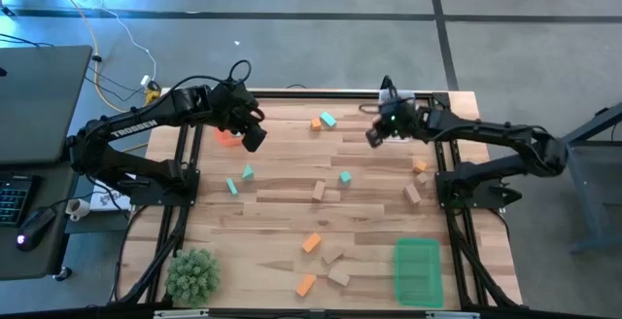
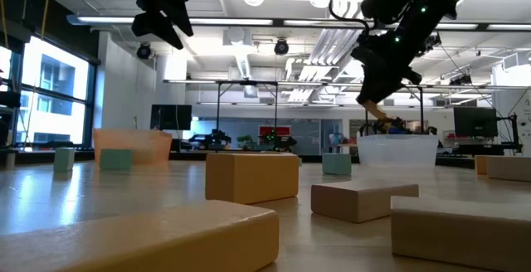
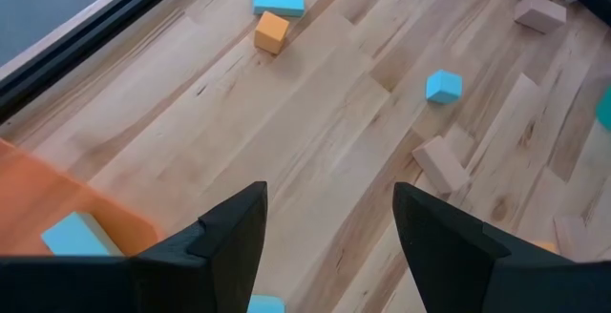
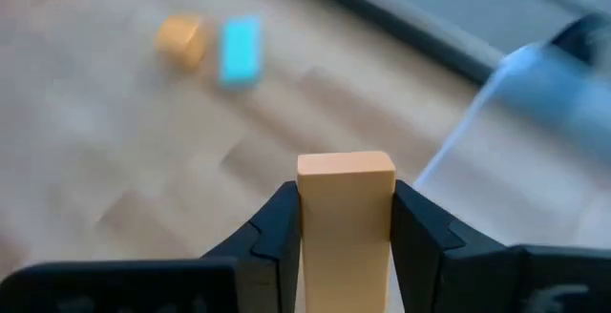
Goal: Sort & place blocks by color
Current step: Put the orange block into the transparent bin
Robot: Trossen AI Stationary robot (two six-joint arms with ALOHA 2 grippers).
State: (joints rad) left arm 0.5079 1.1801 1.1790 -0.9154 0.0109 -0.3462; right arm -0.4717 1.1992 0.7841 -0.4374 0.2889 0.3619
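My right gripper (image 4: 346, 208) is shut on a tan wooden block (image 4: 346, 219) and hangs over the table's far right part (image 1: 374, 136), beside the clear tray (image 4: 535, 93). My left gripper (image 3: 329, 208) is open and empty, held high at the far left (image 1: 255, 136) over the orange tray (image 3: 57, 198). A teal block (image 3: 76, 237) seems to lie in that tray. An orange block (image 1: 316, 123) and a teal block (image 1: 328, 119) rest flat side by side at the far middle. Other teal, tan and orange blocks lie flat across the table. My right gripper pinches the tan block's two opposite side faces (image 4: 304, 219) between its two fingers. The block's end face (image 4: 346, 165) sticks out past the fingertips. The fingers slant down toward the table's left. The block is lifted clear of the table (image 2: 370, 106).
A green tray (image 1: 418, 272) sits at the near right and a spiky green plant (image 1: 192, 274) at the near left. Teal blocks (image 1: 248, 171) (image 1: 345, 177), tan blocks (image 1: 319, 191) (image 1: 412, 194) and orange blocks (image 1: 311, 243) (image 1: 305, 284) are scattered over the middle and near part.
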